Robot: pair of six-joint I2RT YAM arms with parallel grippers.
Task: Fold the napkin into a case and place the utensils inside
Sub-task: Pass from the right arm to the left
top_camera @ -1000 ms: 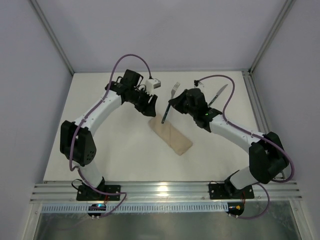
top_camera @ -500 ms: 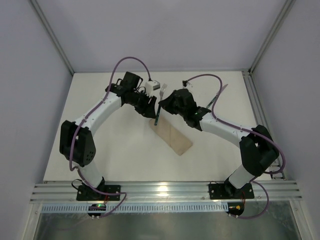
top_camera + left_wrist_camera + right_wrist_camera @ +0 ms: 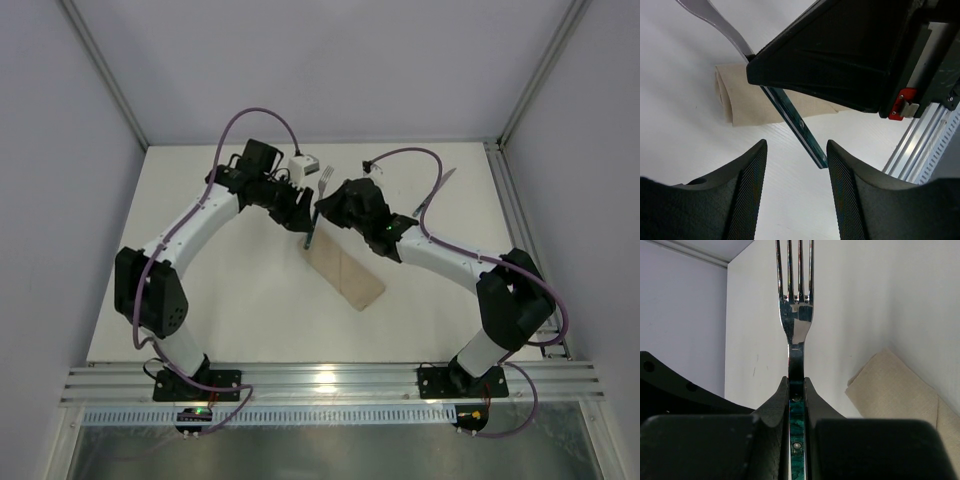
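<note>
The napkin (image 3: 344,273) lies folded as a narrow beige case, running from the middle of the table toward the near right. My right gripper (image 3: 322,207) is shut on the fork (image 3: 318,205), gripping the teal handle just below the silver neck (image 3: 796,315). The tines point to the far side. The handle's end hangs at the case's far-left end. My left gripper (image 3: 300,218) stands open just left of the fork. In its wrist view the handle (image 3: 795,120) crosses above the cloth (image 3: 755,102), ahead of the fingers (image 3: 747,190). The knife (image 3: 441,183) lies at the far right.
A white camera block (image 3: 303,166) sits on the left wrist, close to the fork's tines. Purple cables arch over both arms. Metal frame posts border the table's far corners, and a rail (image 3: 320,380) runs along the near edge.
My right gripper has carried the fork slightly leftward at the case's far-left end, close to my left gripper. The left arm has barely shifted.
</note>
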